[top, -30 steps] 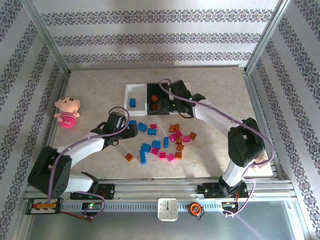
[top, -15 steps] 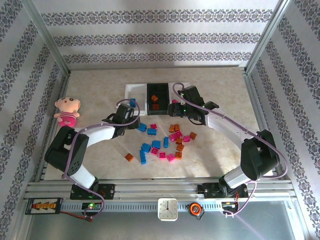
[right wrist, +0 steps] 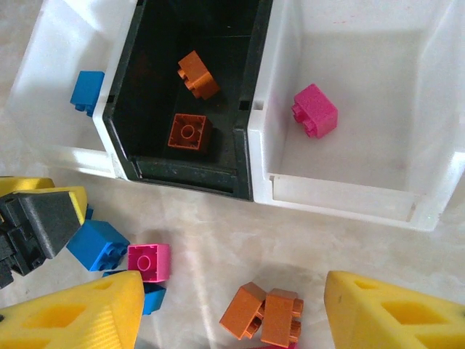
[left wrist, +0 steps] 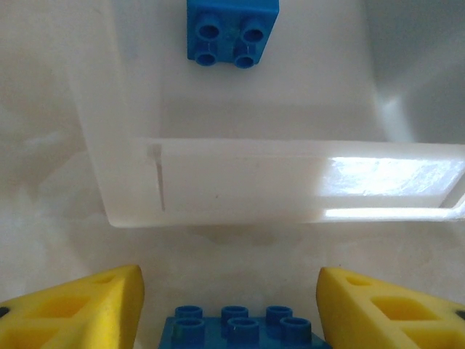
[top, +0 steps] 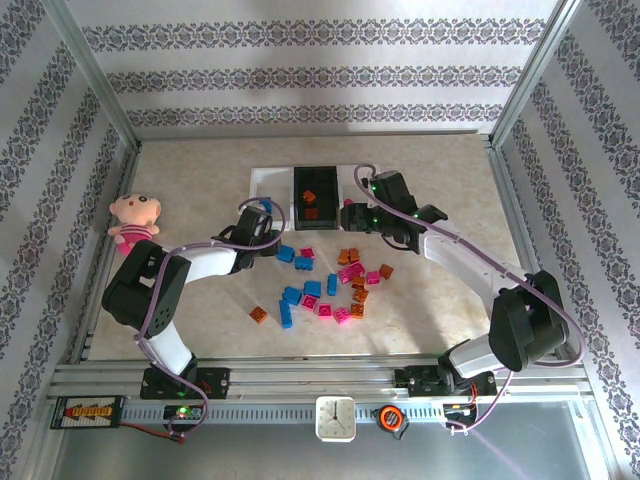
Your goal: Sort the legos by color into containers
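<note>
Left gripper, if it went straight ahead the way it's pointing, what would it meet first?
Most likely the near wall of the left white bin, straight ahead of the left gripper. A blue brick lies between its fingers. Height is unclear, so it might clear the rim instead.

The left bin (right wrist: 43,87) is white, with a blue brick (right wrist: 87,91); the middle bin (right wrist: 152,58) is black, with two orange bricks (right wrist: 196,75); the right bin (right wrist: 363,160) is white, with a magenta brick (right wrist: 314,110); the plush doll (top: 135,222) is pink; the walls (top: 300,75) carry dark flowered stripes on white; the table (top: 200,160) is mottled beige.
</note>
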You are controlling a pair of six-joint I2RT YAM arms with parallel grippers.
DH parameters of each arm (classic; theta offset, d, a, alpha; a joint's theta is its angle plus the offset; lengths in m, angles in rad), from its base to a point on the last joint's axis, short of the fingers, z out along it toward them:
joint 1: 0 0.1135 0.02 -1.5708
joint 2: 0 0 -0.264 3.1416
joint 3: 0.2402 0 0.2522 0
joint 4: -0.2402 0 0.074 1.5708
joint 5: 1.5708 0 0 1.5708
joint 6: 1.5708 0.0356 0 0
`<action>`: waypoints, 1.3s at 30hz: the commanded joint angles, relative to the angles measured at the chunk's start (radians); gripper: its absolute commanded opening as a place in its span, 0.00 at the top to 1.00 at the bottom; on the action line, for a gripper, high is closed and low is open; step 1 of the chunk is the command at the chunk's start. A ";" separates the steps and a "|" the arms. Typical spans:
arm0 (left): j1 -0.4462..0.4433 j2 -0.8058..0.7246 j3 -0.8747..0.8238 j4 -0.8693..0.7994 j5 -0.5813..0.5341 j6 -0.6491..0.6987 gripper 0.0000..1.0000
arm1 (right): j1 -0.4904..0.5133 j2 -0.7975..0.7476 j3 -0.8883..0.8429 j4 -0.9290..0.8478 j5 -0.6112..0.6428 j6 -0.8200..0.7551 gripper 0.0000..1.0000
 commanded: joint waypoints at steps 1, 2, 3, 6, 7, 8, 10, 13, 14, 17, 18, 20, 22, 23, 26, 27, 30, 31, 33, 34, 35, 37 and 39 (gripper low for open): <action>-0.011 -0.006 -0.039 -0.030 0.003 -0.001 0.32 | -0.009 -0.020 -0.021 0.014 -0.011 0.011 0.33; -0.011 -0.007 -0.044 -0.030 0.001 -0.003 0.32 | -0.009 -0.019 -0.021 0.016 -0.013 0.013 0.33; -0.011 -0.008 -0.050 -0.028 -0.001 -0.004 0.35 | -0.009 -0.017 -0.023 0.019 -0.014 0.015 0.33; -0.011 -0.020 -0.057 -0.024 -0.010 -0.003 0.51 | -0.010 -0.020 -0.023 0.021 -0.014 0.017 0.33; -0.010 -0.028 -0.058 -0.023 -0.011 -0.003 0.54 | -0.011 -0.023 -0.025 0.021 -0.013 0.017 0.33; -0.011 -0.039 -0.058 -0.023 -0.008 -0.002 0.56 | -0.011 -0.027 -0.026 0.020 -0.010 0.017 0.34; -0.010 -0.070 -0.058 -0.038 -0.003 -0.003 0.59 | -0.015 -0.036 -0.031 0.018 -0.007 0.016 0.33; -0.010 -0.162 -0.056 -0.078 0.003 -0.014 0.61 | -0.025 -0.056 -0.046 0.019 -0.006 0.020 0.34; -0.010 -0.203 -0.050 -0.095 0.003 -0.017 0.61 | -0.030 -0.064 -0.052 0.020 -0.008 0.021 0.33; -0.007 -0.289 0.012 -0.158 -0.006 -0.008 0.61 | -0.039 -0.082 -0.070 0.022 -0.016 0.028 0.34; -0.006 -0.294 0.042 -0.175 -0.008 -0.001 0.61 | -0.040 -0.087 -0.073 0.024 -0.016 0.027 0.33; 0.013 -0.270 0.118 -0.197 -0.007 0.009 0.61 | -0.041 -0.096 -0.086 0.026 -0.020 0.033 0.33; 0.036 -0.206 0.185 -0.200 -0.001 0.010 0.61 | -0.041 -0.106 -0.100 0.027 -0.021 0.037 0.34; 0.048 -0.164 0.216 -0.190 0.004 0.010 0.61 | -0.040 -0.112 -0.107 0.026 -0.023 0.040 0.34; 0.082 -0.040 0.310 -0.174 0.038 -0.004 0.61 | -0.041 -0.138 -0.127 0.009 -0.033 0.038 0.33; 0.089 -0.006 0.340 -0.170 0.042 -0.008 0.61 | -0.040 -0.147 -0.131 -0.002 -0.037 0.034 0.34; 0.105 0.097 0.434 -0.183 0.051 -0.013 0.58 | -0.041 -0.189 -0.166 -0.040 -0.045 0.033 0.33; 0.109 0.126 0.466 -0.192 0.057 -0.015 0.56 | -0.041 -0.207 -0.185 -0.047 -0.045 0.035 0.33; 0.114 0.162 0.511 -0.207 0.068 -0.020 0.48 | -0.041 -0.240 -0.221 -0.069 -0.043 0.039 0.31; 0.114 0.166 0.527 -0.208 0.078 -0.020 0.42 | -0.042 -0.252 -0.237 -0.085 -0.039 0.042 0.30; 0.113 0.159 0.534 -0.203 0.094 -0.023 0.36 | -0.042 -0.265 -0.253 -0.103 -0.033 0.044 0.29; 0.112 0.127 0.532 -0.188 0.120 -0.036 0.27 | -0.047 -0.284 -0.282 -0.123 -0.022 0.051 0.28; 0.107 0.070 0.515 -0.171 0.146 -0.049 0.21 | -0.055 -0.291 -0.309 -0.135 -0.020 0.063 0.28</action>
